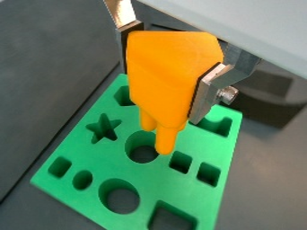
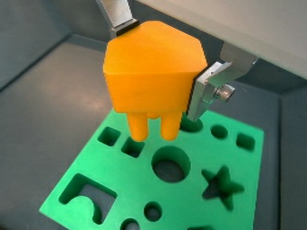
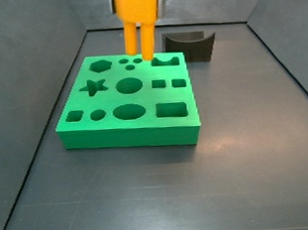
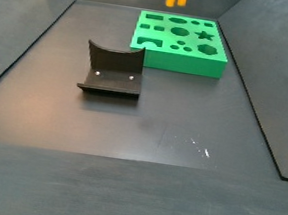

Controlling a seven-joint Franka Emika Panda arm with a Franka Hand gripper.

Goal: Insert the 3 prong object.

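Both wrist views show the gripper (image 1: pixel 168 56) with its jaws closed on the blocky upper body of the 3 prong object (image 1: pixel 168 76). Its thin orange legs point down above the green block (image 3: pixel 128 124), near the far row of shaped holes. Whether the leg tips already touch the block is hard to tell. On the desk (image 4: pixel 142 140), the dark grey block (image 4: pixel 112 72) with a curved notch sits apart from the green block.
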